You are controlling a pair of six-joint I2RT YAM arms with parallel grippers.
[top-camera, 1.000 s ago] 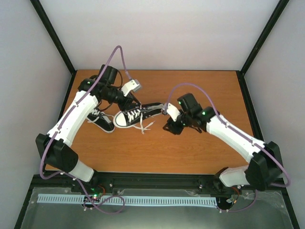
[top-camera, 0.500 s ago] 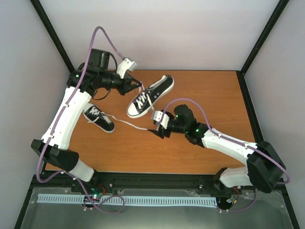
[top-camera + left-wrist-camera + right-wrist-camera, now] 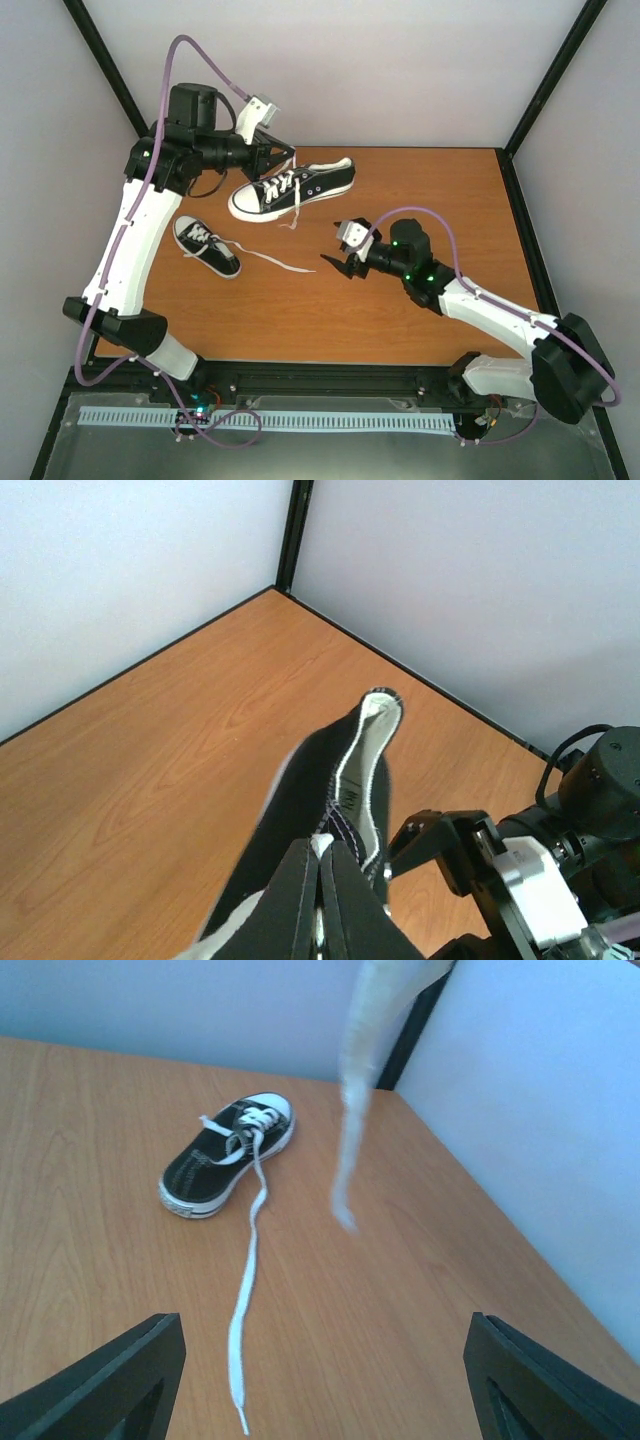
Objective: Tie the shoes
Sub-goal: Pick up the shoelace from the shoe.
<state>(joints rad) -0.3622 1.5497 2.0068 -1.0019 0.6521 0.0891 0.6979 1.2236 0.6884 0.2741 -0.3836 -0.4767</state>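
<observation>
Orange wooden desk (image 3: 430,190), white walls: the raised shoe (image 3: 295,188) hangs above its back-left part, pinched at the laced top by your left gripper (image 3: 278,160), fingers pressed together, while the second shoe (image 3: 207,246) lies flat at the left, its loose lace (image 3: 272,258) trailing toward the middle. Your right gripper (image 3: 340,263) hovers spread and empty near that lace's end. Neither shoe looks tied, so you're likely at the positioning step; next, take a lace of the raised shoe with your right gripper while the shoe still hangs.

The lifted shoe (image 3: 300,188) hangs behind the lying shoe (image 3: 207,246), left on the table (image 3: 440,190).
</observation>
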